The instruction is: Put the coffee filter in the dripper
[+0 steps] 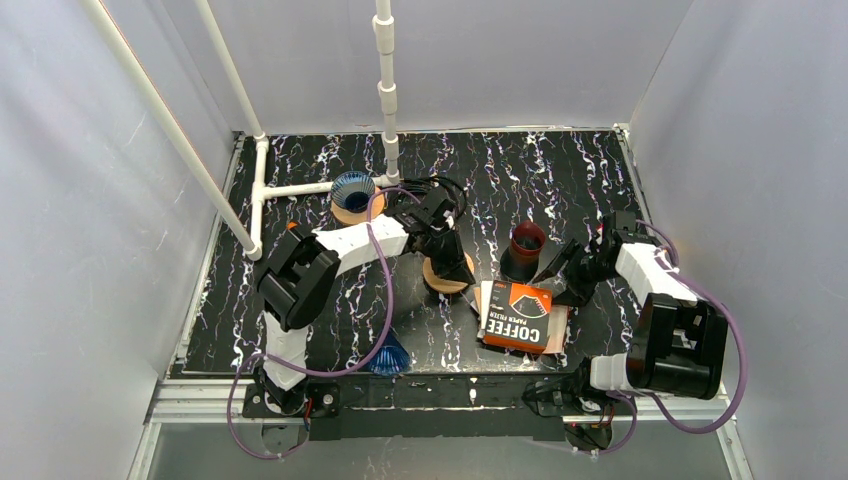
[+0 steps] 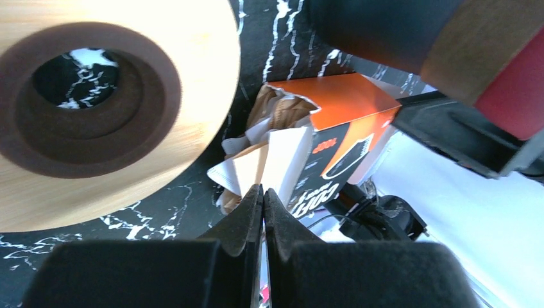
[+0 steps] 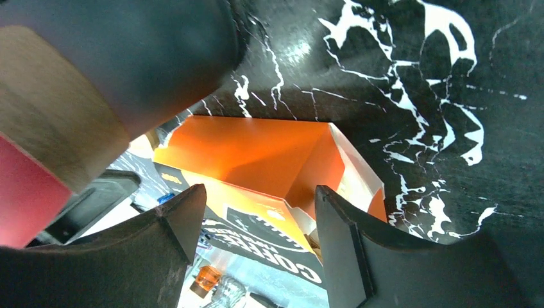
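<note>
The right gripper, jaws spread, brackets the orange filter box, seemingly to steady it. The left gripper, jaws pressed together, reaches the white filter sticking out of the box's left end. The dripper stands just beyond the box.

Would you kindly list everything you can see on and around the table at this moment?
coffee filter box: one, orange and black, lying open, front centre-right
paper filters: several, white and brown, spilling from the box's open end
red-rimmed dripper: one, dark body, just behind the box
blue dripper: one, on a wooden base, back left by the pipes
blue cone: one, ribbed, at the near edge
wooden ring: one, pale, table centre
pipe frame: one, white, back left
table: one, black with white marbling
left gripper: one, black, shut, above the ring
right gripper: one, black, open, straddling the box's end
</note>
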